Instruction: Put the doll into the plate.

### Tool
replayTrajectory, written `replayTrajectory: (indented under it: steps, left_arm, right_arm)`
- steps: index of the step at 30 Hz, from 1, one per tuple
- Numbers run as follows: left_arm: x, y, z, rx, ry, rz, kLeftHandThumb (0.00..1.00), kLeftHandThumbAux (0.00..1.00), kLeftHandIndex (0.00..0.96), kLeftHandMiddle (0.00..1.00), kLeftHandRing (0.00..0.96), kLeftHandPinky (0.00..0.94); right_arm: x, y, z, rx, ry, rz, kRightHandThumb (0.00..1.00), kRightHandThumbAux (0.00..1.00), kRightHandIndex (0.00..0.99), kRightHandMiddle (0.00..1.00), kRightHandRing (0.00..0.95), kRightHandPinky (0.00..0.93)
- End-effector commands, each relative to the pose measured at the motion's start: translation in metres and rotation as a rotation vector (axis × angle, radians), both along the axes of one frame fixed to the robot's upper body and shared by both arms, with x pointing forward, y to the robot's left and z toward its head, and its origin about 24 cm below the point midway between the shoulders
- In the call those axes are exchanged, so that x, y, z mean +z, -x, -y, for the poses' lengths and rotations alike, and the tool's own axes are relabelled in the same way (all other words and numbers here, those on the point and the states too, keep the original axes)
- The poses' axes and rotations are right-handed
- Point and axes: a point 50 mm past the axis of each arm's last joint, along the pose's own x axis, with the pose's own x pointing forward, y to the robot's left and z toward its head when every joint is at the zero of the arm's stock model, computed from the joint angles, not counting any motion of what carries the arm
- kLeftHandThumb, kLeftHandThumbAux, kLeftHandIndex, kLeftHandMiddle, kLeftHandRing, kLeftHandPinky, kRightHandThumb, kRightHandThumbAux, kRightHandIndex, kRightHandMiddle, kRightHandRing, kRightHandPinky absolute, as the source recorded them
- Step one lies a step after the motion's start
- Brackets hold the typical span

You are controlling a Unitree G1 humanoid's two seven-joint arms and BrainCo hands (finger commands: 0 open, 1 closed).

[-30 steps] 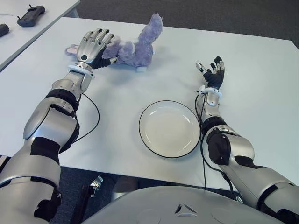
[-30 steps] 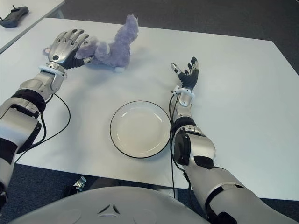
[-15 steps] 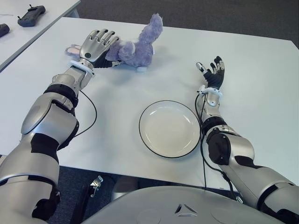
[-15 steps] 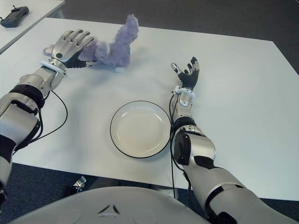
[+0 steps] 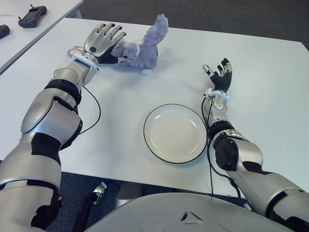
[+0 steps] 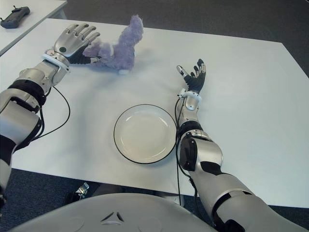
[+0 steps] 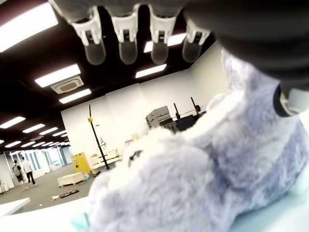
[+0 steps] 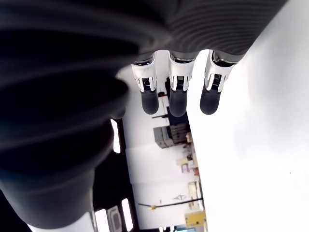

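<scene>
A grey-purple plush doll [image 5: 140, 48] lies on the white table [image 5: 120, 101] at the far left, one limb sticking up. My left hand [image 5: 100, 42] hovers over the doll's left end with its fingers [image 7: 123, 36] spread, not closed on it; the doll's fur [image 7: 207, 169] fills the left wrist view just under the palm. A white plate [image 5: 175, 133] with a dark rim sits empty near the front middle. My right hand [image 5: 218, 73] shows to the right of and beyond the plate, its fingers [image 8: 176, 92] straight and holding nothing.
A second white table [image 5: 29, 29] stands at the far left with a black controller [image 5: 32, 15] on it. A black cable [image 5: 94, 116] runs along my left forearm. The white table's far and right edges border dark floor [image 5: 231, 14].
My left hand has moved farther and slightly right over the doll, its fingers staying spread. The doll, the plate and the right hand have stayed put.
</scene>
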Motion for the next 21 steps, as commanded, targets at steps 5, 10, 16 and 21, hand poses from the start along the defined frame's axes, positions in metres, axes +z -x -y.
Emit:
replayTrajectory:
  steps: [5, 10, 16, 21]
  left_arm:
    - [-0.004, -0.006, 0.03, -0.056, 0.009, -0.093, 0.298, 0.252, 0.0, 0.0, 0.0, 0.0]
    - [-0.006, -0.006, 0.043, -0.098, 0.037, -0.104, 0.279, 0.239, 0.0, 0.0, 0.0, 0.0]
    - [-0.008, -0.006, 0.054, -0.123, 0.085, -0.123, 0.309, 0.24, 0.0, 0.0, 0.0, 0.0]
    - [-0.009, -0.006, 0.061, -0.14, 0.119, -0.137, 0.317, 0.242, 0.0, 0.0, 0.0, 0.0]
  right_arm:
    - [-0.131, 0.1, -0.016, -0.032, -0.162, -0.574, 0.0, 0.815, 0.113, 0.094, 0.075, 0.083]
    - [-0.131, 0.1, -0.016, -0.032, -0.165, -0.575, 0.0, 0.813, 0.113, 0.093, 0.071, 0.079]
    - [-0.131, 0.1, -0.017, -0.035, -0.159, -0.577, 0.0, 0.825, 0.113, 0.091, 0.068, 0.084]
    - [-0.131, 0.101, -0.018, -0.037, -0.147, -0.582, 0.0, 0.809, 0.114, 0.096, 0.071, 0.087]
